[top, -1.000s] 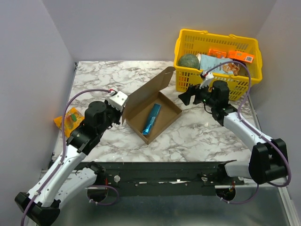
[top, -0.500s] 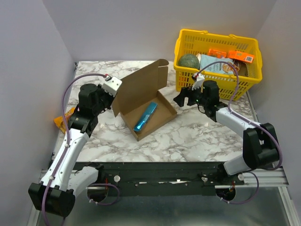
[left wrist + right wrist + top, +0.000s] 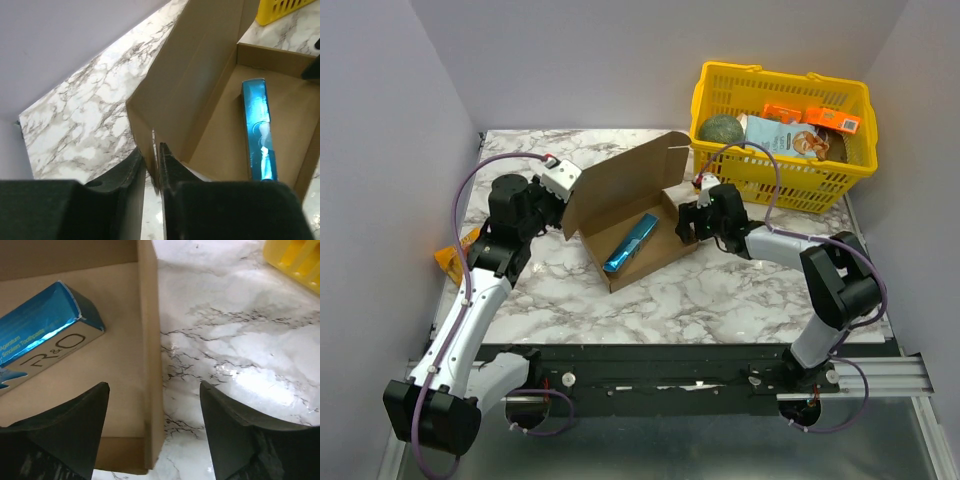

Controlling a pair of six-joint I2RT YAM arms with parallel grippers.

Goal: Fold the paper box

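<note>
left gripper (image 3: 151,148): jaws nearly together around the side flap of the paper box (image 3: 620,190) lid; whether they pinch it or sit slack, i cannot tell. right gripper (image 3: 152,385): wide open, astride the tray wall nearest it, one finger inside near the blue carton (image 3: 40,345), one over the marble table (image 3: 240,340). the box sits mid-table, lid raised. step in hand, i judge: closing the lid. next calls for swinging it down and tucking the flaps inside the walls.

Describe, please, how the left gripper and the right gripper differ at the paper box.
The left gripper has its jaws nearly together, the right gripper wide apart. The left has a flap of the paper box between its fingers; the right straddles a side wall. Both are at the box.
</note>
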